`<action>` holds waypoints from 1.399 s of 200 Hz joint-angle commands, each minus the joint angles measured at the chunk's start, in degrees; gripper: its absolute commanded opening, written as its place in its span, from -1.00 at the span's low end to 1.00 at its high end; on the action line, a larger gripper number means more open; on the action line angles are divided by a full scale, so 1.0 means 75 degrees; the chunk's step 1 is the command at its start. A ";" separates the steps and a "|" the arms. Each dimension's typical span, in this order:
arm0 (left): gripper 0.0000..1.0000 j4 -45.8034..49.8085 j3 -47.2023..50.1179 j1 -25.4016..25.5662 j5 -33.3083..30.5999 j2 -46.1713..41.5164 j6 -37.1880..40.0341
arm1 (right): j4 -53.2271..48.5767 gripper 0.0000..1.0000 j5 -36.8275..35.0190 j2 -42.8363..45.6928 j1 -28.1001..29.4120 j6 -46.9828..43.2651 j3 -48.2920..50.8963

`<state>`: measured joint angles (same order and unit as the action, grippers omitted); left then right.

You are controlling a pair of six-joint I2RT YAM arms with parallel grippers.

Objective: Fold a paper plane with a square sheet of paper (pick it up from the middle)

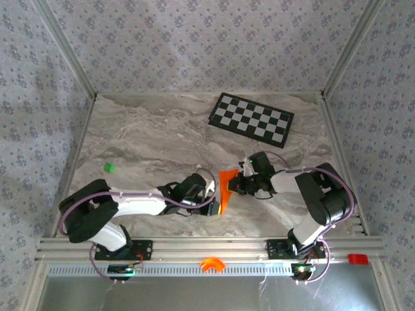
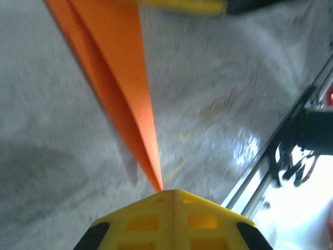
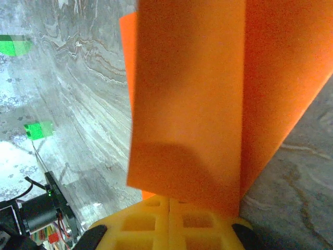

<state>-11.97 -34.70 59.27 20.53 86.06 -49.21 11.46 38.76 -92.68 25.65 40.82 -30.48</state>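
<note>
The orange sheet of paper (image 1: pixel 225 190) is folded into a narrow layered shape and held on edge above the table between both grippers. My left gripper (image 1: pixel 213 194) is shut on its near end. In the left wrist view the paper (image 2: pixel 125 78) tapers to a point where it enters the closed yellow jaws of the left gripper (image 2: pixel 173 194). My right gripper (image 1: pixel 235 183) is shut on the far end. In the right wrist view two broad orange layers (image 3: pixel 192 99) rise from the closed jaws of the right gripper (image 3: pixel 169 202).
A black-and-white checkerboard (image 1: pixel 251 118) lies at the back right. A tiny green piece (image 1: pixel 109 168) sits at the left of the marble table (image 1: pixel 149 139). A small orange arch-shaped part (image 1: pixel 211 264) rests on the front rail, with a red item (image 1: pixel 357 259) at its right end.
</note>
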 commanded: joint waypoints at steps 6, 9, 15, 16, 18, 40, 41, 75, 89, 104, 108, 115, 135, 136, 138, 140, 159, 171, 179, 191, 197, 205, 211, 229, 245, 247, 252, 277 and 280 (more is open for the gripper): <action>-1.00 -0.0654 -0.0695 -0.0382 0.0158 0.0567 -0.0086 | -0.0469 -0.92 -0.0824 -0.0386 0.0113 0.0250 0.0197; -1.00 -0.0630 -0.0769 -0.0398 0.0141 0.0656 -0.0083 | -0.0473 -0.91 -0.0827 -0.0377 0.0110 0.0261 0.0197; -1.00 -0.0619 -0.0904 -0.0445 0.0142 0.0822 -0.0045 | -0.0481 -0.91 -0.0838 -0.0369 0.0107 0.0283 0.0208; -1.00 -0.0625 -0.0928 -0.0453 0.0144 0.0855 -0.0041 | -0.0477 -0.91 -0.0841 -0.0369 0.0107 0.0286 0.0208; -1.00 -0.0627 -0.0960 -0.0470 0.0153 0.0898 -0.0034 | -0.0475 -0.92 -0.0843 -0.0363 0.0110 0.0287 0.0208; -1.00 -0.0642 -0.1260 -0.0597 0.0205 0.1423 0.0019 | -0.0423 -0.91 -0.0809 -0.0376 0.0122 0.0355 0.0214; -1.00 -0.0654 -0.1276 -0.0605 0.0210 0.1443 0.0021 | -0.0425 -0.91 -0.0809 -0.0378 0.0115 0.0357 0.0223; -1.00 -0.0573 -0.1460 -0.0636 0.0213 0.1944 0.0093 | -0.0392 -0.90 -0.0780 -0.0359 0.0124 0.0435 0.0228; -1.00 -0.0568 -0.1396 -0.0636 0.0117 0.2033 0.0093 | -0.0373 -0.90 -0.0740 -0.0355 0.0137 0.0461 0.0210; -1.00 -0.0413 -0.1380 -0.0636 -0.0088 0.2112 0.0115 | -0.0366 -0.90 -0.0717 -0.0313 0.0143 0.0472 0.0213; -1.00 -0.0418 -0.1370 -0.0636 -0.0145 0.2135 0.0112 | -0.0359 -0.90 -0.0704 -0.0298 0.0143 0.0472 0.0209; -1.00 -0.0419 -0.1346 -0.0636 -0.0227 0.2170 0.0084 | -0.0362 -0.90 -0.0692 -0.0267 0.0155 0.0466 0.0216; -1.00 -0.0069 -0.1309 -0.0625 -0.0367 0.2302 0.0019 | -0.0255 -0.88 -0.0548 -0.0157 0.0144 0.0506 0.0199; -1.00 -0.0028 -0.1306 -0.0625 -0.0375 0.2304 0.0015 | -0.0247 -0.88 -0.0538 -0.0152 0.0143 0.0508 0.0192; -1.00 0.0032 -0.1284 -0.0625 -0.0380 0.2315 -0.0003 | -0.0241 -0.88 -0.0516 -0.0133 0.0143 0.0510 0.0190; -1.00 0.0068 -0.1266 -0.0616 -0.0391 0.2323 -0.0002 | -0.0246 -0.87 -0.0498 -0.0122 0.0134 0.0511 0.0180; -1.00 0.0108 -0.0822 -0.0561 -0.0413 0.2308 -0.0081 | -0.0633 -0.85 -0.0321 0.0136 -0.0037 0.0281 -0.0112; -1.00 0.0207 -0.0494 -0.0575 -0.0436 0.2283 -0.0119 | -0.0989 -0.84 -0.0306 0.0404 -0.0284 0.0084 -0.0286; -1.00 0.0304 -0.0322 -0.0584 -0.0457 0.2273 -0.0061 | -0.1103 -0.83 -0.0262 0.0591 -0.0488 -0.0043 -0.0365; -1.00 0.0385 -0.0128 -0.0600 -0.0424 0.2248 0.0051 | -0.1162 -0.82 -0.0079 0.0839 -0.0752 -0.0264 -0.0421; -1.00 0.0435 -0.0077 -0.0611 -0.0371 0.2237 0.0116 | -0.1203 -0.82 -0.0001 0.0940 -0.0821 -0.0388 -0.0441; -1.00 0.0533 -0.0077 -0.0619 -0.0304 0.2225 0.0250 | -0.1341 -0.82 0.0023 0.1052 -0.0866 -0.0556 -0.0459; -1.00 0.0690 -0.0118 -0.0625 -0.0296 0.2216 0.0349 | -0.1418 -0.81 0.0012 0.1143 -0.0865 -0.0579 -0.0443; -1.00 0.1126 -0.0310 -0.0636 -0.0283 0.2201 0.0693 | -0.1500 -0.82 -0.0002 0.1360 -0.0681 -0.1011 -0.0355; -1.00 0.1536 -0.0513 -0.0666 -0.0339 0.2213 0.0897 | -0.1442 -0.84 -0.0149 0.1458 -0.0364 -0.1129 -0.0274; -1.00 0.1569 -0.0531 -0.0670 -0.0336 0.2213 0.0924 | -0.1419 -0.84 -0.0169 0.1453 -0.0324 -0.1130 -0.0267; -1.00 0.1604 -0.0563 -0.0682 -0.0325 0.2213 0.0944 | -0.1342 -0.84 -0.0197 0.1411 -0.0227 -0.1130 -0.0249; -1.00 0.1669 -0.0643 -0.0718 -0.0320 0.2213 0.0997 | -0.1364 -0.87 -0.0363 0.0938 0.0170 -0.1235 -0.0537; -1.00 0.1666 -0.0639 -0.0718 -0.0322 0.2213 0.0995 | -0.1356 -0.88 -0.0364 0.0871 0.0192 -0.1235 -0.0569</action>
<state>-14.81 -41.93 54.37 20.23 100.49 -44.31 3.14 37.63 -83.07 25.15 34.30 -32.71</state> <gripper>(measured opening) 0.051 0.073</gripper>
